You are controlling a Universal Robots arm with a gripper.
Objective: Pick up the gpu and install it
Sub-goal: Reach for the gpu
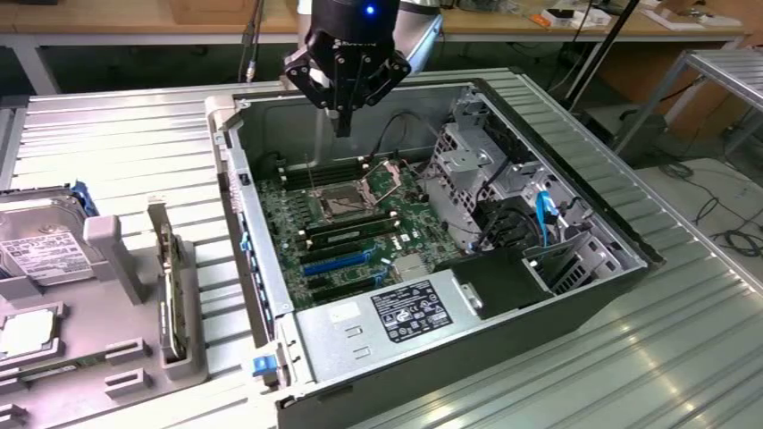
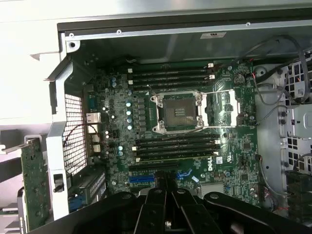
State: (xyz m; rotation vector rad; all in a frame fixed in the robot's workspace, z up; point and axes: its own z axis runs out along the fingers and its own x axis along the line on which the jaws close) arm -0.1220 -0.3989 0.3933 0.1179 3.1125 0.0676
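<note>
- On the exterior view's left, a grey holder rack (image 1: 113, 259) sits on the ribbed metal table (image 1: 131, 152). A silver hard drive (image 1: 42, 250) with a white label lies in it.
- The gpu (image 1: 171, 286) stands on edge in a slot of that rack, untouched, just outside the open computer case (image 1: 256, 268). The case wall stands between it and the board.
- The gripper (image 1: 343, 125) hangs over the far end of the case, fingers pressed together on nothing, well apart from the gpu.
- Below it lies the motherboard (image 1: 280, 223), with memory sticks (image 1: 352, 228) flanking the CPU socket (image 1: 346, 204) and what seems to be a blue expansion slot (image 1: 334, 262) nearer the camera.
- Further right are a metal drive cage (image 1: 465, 170), a blue cable (image 1: 546, 214) and the labelled power supply (image 1: 412, 308).
</note>
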